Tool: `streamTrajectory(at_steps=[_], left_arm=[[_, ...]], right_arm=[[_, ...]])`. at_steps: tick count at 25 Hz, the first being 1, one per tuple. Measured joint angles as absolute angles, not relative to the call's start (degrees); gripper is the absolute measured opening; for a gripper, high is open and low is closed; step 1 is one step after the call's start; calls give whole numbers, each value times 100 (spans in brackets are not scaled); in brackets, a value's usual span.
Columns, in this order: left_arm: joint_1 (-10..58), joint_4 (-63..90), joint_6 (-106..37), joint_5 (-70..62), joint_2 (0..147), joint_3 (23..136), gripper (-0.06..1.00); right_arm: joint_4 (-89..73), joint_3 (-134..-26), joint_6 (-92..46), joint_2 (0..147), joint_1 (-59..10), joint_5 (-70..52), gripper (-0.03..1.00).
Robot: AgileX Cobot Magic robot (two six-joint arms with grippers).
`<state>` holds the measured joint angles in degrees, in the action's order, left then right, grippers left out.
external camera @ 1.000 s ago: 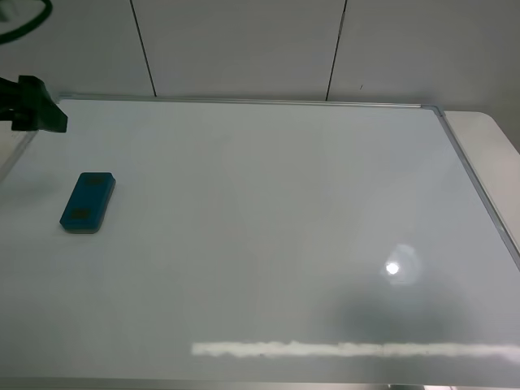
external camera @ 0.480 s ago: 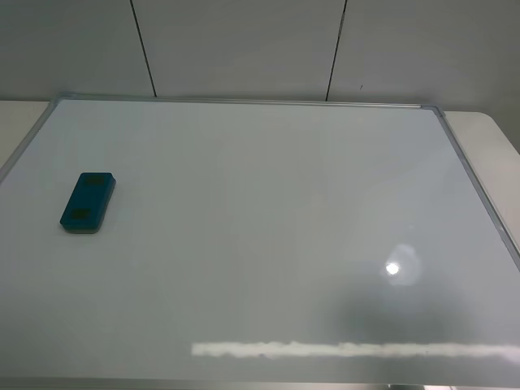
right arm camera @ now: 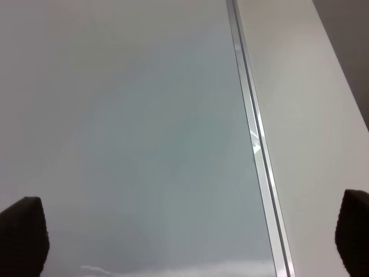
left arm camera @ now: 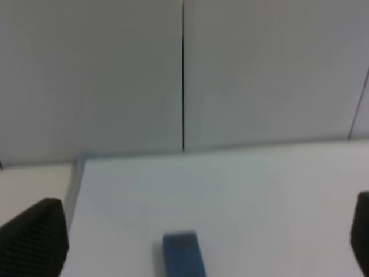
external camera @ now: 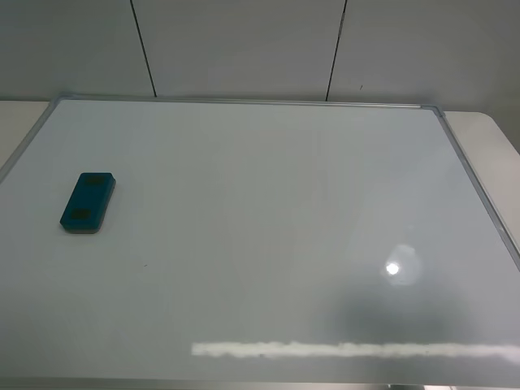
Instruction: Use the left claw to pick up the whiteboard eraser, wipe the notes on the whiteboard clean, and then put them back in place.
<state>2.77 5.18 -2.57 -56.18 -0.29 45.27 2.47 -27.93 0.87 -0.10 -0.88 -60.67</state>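
Observation:
The teal-blue whiteboard eraser (external camera: pixel 87 201) lies flat on the left part of the whiteboard (external camera: pixel 268 227). No red notes show on the board. Neither arm shows in the exterior high view. In the left wrist view the left claw (left arm camera: pixel 202 242) is open and empty, with dark fingertips (left arm camera: pixel 36 238) at both picture edges. The eraser (left arm camera: pixel 183 255) lies on the board between and beyond them, apart from them. The right gripper (right arm camera: pixel 187 231) is open and empty above the board, near its silver right frame (right arm camera: pixel 253 144).
A grey panelled wall (external camera: pixel 244 45) stands behind the board. A pale table surface (external camera: pixel 487 138) shows beyond the board's right frame and at its far left corner. A bright light glare (external camera: pixel 393 267) sits on the board's right part.
The left arm's black end, seen at the upper left one second ago, has left the exterior high view. The eraser has not moved.

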Motion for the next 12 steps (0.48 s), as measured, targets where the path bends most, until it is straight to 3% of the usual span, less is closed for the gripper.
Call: streamTrajectory(at_steps=[5, 12], left_arm=[[277, 363, -252, -6537, -29, 4124, 99], [277, 368, -206, -6551, -29, 3178, 99]], right_arm=[[247, -2793, 87, -10, -88, -6067, 99], [247, -2793, 87, -10, -88, -6067, 99]])
